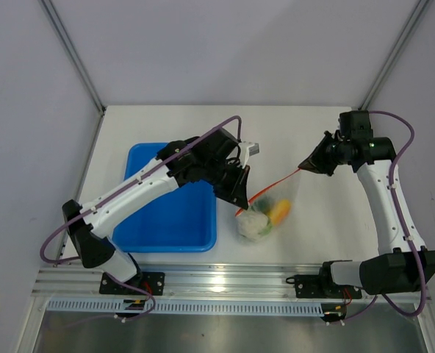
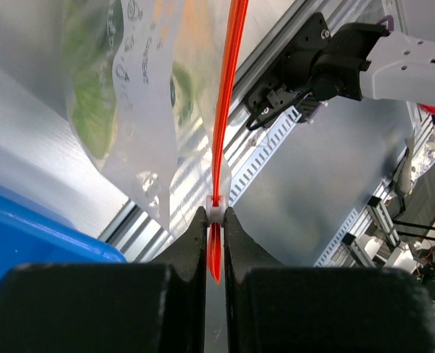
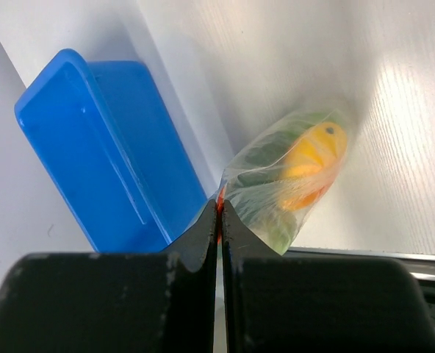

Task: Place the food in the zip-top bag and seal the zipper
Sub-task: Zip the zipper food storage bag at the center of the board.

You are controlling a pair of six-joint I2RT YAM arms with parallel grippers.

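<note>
**A:** White table (image 1: 335, 243), pale grey walls on three sides, metal rail along the near edge. Largest thing on top?

**B:** Blue tray (image 1: 166, 220), filling the left half. Next down, the left gripper (image 1: 239, 197) just off the tray's right rim, and the right gripper (image 1: 306, 168) well apart, further right and further back.

**A:** And the zip-top bag (image 1: 265, 213)?

**B:** Slung between the two, lower part seemingly resting on the table just beside the tray. Already loaded: orange-yellow fruit (image 1: 279, 212), cabbage head (image 1: 253, 225), more green blurred behind the crinkly plastic.

**A:** And the zipper (image 1: 276, 182)?

**B:** Pulled taut, a thin orange-red line from one gripper to the other.

**A:** Fingers?

**B:** Left pair pinched almost together on the strip, right at a small white piece (image 2: 215, 209), possibly a slider. Right pair clamped tight on the strip's far end.

**A:** Sealed yet?

**B:** Cannot tell from these views. Probably mid-seal.

**A:** Likely trouble?

**B:** Losing so thin a strip under that tension, then a sagging mouth. Pulling too hard, dragging the loaded bag over the smooth tabletop or tearing the plastic. Running along crooked, leaving a gap wide enough for the fruit.
</note>
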